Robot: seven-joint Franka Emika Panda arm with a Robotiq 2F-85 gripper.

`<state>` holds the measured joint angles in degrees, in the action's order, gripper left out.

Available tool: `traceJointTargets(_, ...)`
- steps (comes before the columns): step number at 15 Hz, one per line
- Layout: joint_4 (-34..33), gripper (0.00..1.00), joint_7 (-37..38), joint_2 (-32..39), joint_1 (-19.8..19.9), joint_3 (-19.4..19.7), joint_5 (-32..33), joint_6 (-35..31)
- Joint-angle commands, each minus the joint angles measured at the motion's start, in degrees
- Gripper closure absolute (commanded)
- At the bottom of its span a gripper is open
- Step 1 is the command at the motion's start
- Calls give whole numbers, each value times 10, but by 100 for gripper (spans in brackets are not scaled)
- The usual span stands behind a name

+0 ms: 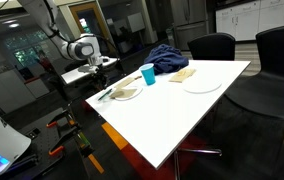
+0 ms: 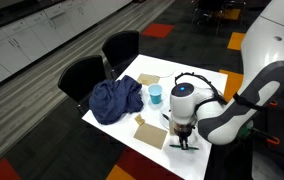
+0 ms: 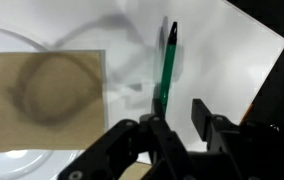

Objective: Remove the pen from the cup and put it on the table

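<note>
Spreading wide in an exterior view, the white table point(image 1: 182, 120) has a bare stretch toward 5 o'clock, and its near corner at 6 o'clock juts over open floor. Two dark chairs point(image 1: 214, 45) stand against its far edge at 1 o'clock. A blue cloth point(image 1: 167, 57) lies heaped at 12 o'clock, near that far edge. A white plate point(image 1: 202, 85) sits at 3 o'clock of the blue cup point(image 1: 148, 74), which stands upright with a brown napkin point(image 1: 182, 73) just beside it.

In the wrist view the gripper point(image 3: 177, 120) hangs over the table with its jaws parted, wider than the pen, clasping nothing. The green pen point(image 3: 166, 65) lies flat on the table, its dark tip pointing to 12 o'clock and its near end reaching down by one of the fingers point(image 3: 157, 132). The table edge runs at 2 o'clock of the pen, well apart, with bare white surface between. A second brown napkin point(image 3: 42, 90), marked with a ring-shaped shadow, lies at 9 o'clock of the pen, near but not touching.
</note>
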<state>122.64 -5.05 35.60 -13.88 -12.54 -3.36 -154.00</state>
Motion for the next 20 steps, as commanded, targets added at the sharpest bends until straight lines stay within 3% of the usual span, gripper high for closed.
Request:
traceJointTargets(1,-12,32,27,0,-12,9,16,12)
traceJointTargets(5,-1,2,19,-23,-3,-1,8,3)
traceJointTargets(6,4,0,19,-33,-1,-1,7,0)
traceJointTargets(15,62,0,19,-164,19,0,-3,-23)
traceJointTargets(20,109,0,-2,-250,48,-20,-57,-40)
